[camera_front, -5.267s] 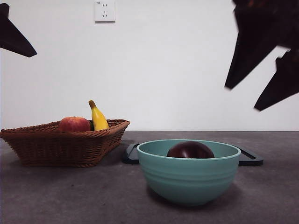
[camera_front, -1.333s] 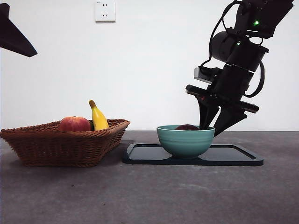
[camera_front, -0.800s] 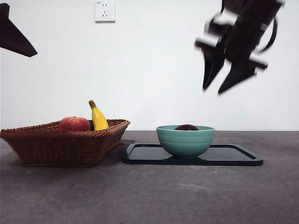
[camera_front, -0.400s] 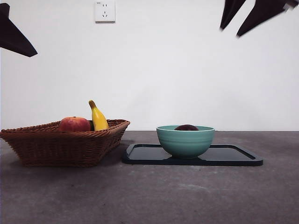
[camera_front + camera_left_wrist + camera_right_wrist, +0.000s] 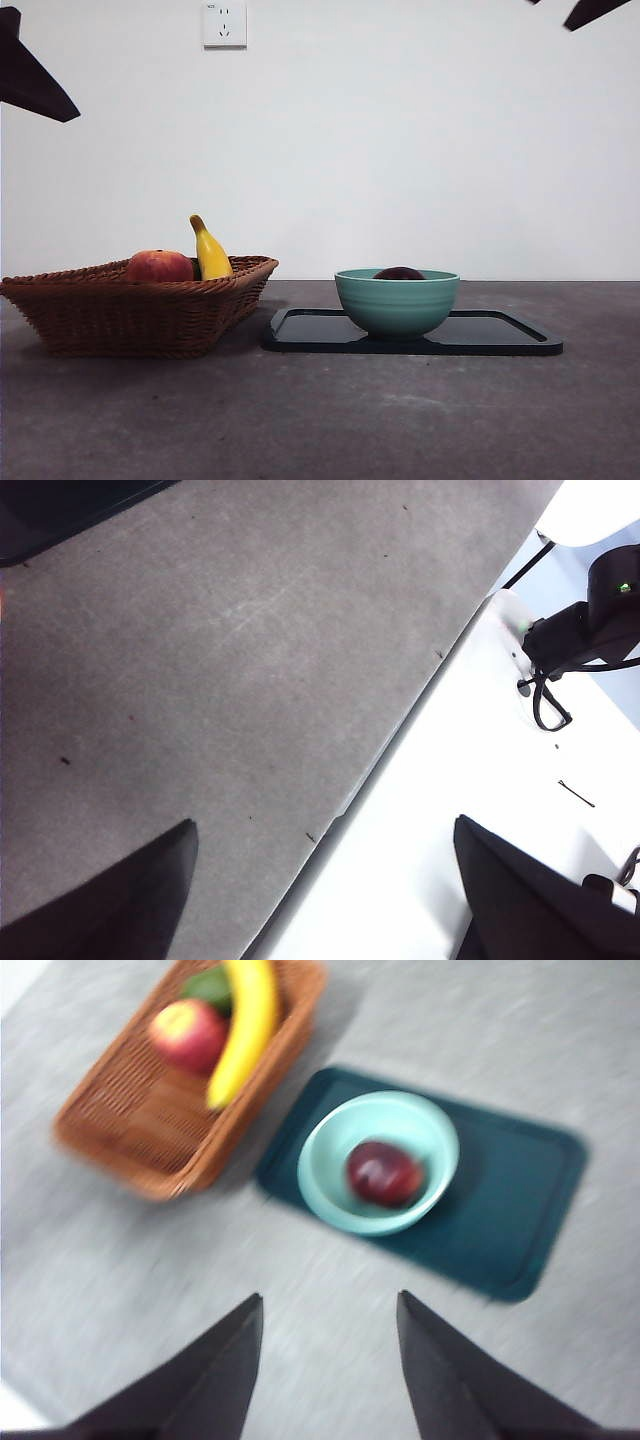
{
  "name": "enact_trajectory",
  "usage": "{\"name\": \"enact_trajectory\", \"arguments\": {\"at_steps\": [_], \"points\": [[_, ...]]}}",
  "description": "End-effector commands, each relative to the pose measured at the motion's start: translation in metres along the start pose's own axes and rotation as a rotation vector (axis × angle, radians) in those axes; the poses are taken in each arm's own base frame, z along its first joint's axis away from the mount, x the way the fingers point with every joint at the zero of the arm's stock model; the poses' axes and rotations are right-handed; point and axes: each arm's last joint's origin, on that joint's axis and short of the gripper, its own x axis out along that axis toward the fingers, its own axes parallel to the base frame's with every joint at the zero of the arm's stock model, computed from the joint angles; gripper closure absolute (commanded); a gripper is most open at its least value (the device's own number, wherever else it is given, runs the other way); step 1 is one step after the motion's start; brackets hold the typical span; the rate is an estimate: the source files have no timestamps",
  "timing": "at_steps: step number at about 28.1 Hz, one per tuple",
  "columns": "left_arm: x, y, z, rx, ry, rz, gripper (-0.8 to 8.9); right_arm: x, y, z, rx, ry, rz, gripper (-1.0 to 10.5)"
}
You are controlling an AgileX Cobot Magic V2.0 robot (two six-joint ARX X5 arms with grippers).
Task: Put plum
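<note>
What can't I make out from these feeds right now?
- Plum: front view, bowl rim hides all but its top.
- Green item in basket: right wrist view, blurred, under the banana.
- Right gripper: front view, cut off by top edge.

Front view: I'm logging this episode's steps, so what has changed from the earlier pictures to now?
The bowl with the plum inside went from the near table onto the dark tray. The right gripper let go of the bowl and rose away, part open. The basket, apple, banana and waiting left gripper stayed put.
</note>
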Motion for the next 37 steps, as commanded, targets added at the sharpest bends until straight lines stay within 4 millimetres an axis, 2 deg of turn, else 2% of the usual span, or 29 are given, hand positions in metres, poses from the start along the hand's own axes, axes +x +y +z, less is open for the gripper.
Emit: {"name": "enact_trajectory", "arguments": {"at_steps": [1,9,15,37], "points": [[0.0,-0.001,0.003,0.011,-0.007,-0.007,4.08,-0.003,0.002,-0.015,-0.052,-0.004,0.016,7.3],[0.0,-0.001,0.003,0.01,-0.007,-0.007,4.09,-0.008,0.003,-0.061,-0.07,0.009,0.15,7.3],[0.0,-0.001,0.003,0.01,-0.007,-0.007,4.08,-0.007,0.002,-0.079,-0.065,0.024,0.2,7.3],[0.0,-0.001,0.003,0.0,-0.01,-0.007,4.09,-0.007,0.002,-0.081,-0.067,0.033,0.201,7.3]]}}
